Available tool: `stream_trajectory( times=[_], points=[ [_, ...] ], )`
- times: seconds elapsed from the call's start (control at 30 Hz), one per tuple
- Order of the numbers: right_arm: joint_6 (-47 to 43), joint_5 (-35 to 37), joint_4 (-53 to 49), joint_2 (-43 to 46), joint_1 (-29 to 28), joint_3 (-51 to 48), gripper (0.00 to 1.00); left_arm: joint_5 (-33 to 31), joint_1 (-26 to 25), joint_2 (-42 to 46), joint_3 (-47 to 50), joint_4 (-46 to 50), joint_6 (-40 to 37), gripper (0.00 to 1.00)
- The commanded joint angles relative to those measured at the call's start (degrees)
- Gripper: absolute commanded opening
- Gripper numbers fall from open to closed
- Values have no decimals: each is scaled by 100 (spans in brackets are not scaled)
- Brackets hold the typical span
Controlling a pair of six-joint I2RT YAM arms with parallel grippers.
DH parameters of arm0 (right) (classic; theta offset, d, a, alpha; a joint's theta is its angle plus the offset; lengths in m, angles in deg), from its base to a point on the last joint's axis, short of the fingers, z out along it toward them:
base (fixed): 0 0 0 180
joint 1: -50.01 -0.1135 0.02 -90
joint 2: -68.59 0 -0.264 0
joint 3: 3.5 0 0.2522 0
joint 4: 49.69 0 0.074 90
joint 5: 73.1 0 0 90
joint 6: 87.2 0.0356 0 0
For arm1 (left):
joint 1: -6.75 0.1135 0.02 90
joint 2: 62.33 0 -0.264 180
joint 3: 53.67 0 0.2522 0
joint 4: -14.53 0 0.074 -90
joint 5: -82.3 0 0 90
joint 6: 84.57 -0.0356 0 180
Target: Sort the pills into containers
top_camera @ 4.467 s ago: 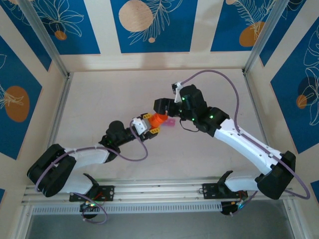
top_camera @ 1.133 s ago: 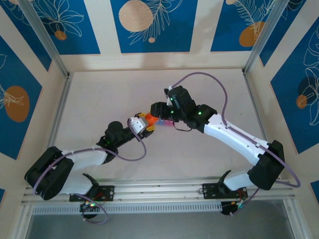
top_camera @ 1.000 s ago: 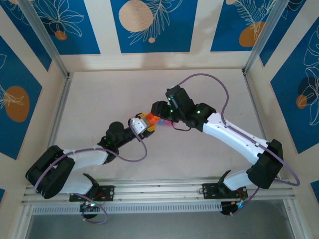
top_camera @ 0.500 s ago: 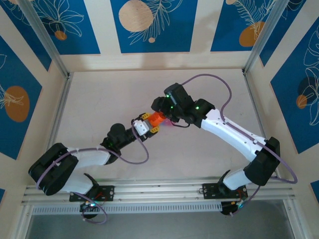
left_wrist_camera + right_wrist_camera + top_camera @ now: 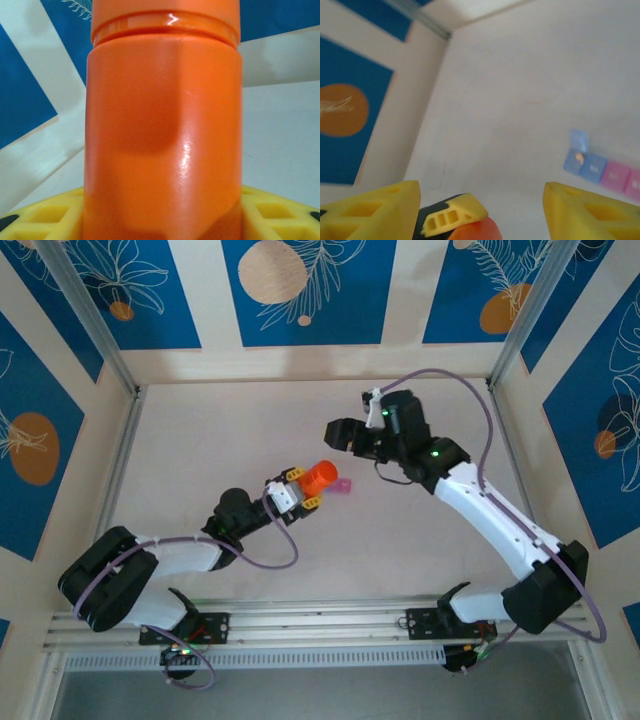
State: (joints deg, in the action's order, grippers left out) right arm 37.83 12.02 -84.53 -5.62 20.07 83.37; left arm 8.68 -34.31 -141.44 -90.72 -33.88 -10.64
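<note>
the counter (image 5: 200,440) is lit brightly and evenly; glare is seen on the orange bottle (image 5: 162,130); the pill box (image 5: 602,172) is rendered blurred.

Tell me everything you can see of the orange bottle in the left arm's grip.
The orange bottle is a smooth, glossy, opaque cylinder that looks like plastic, with a recessed groove near its top. The left end effector clamps its lower part between yellow fingers. From above it appears slanted, its free end pointing away from the arm toward the far right. Whether a cap is on cannot be told. The pink end of the pill box lies just beside it.
</note>
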Motion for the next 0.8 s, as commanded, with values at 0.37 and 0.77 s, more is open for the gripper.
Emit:
stream_trajectory(
  times=[0.37,0.77],
  points=[
    [-7437,-4411,-1281,253,444,130,62,1843,348,-76,-26,-667,1051,0],
    [-9790,-4098,-2741,-205,54,697,66,2110,392,-65,-97,-489,1107,0]
  ],
)
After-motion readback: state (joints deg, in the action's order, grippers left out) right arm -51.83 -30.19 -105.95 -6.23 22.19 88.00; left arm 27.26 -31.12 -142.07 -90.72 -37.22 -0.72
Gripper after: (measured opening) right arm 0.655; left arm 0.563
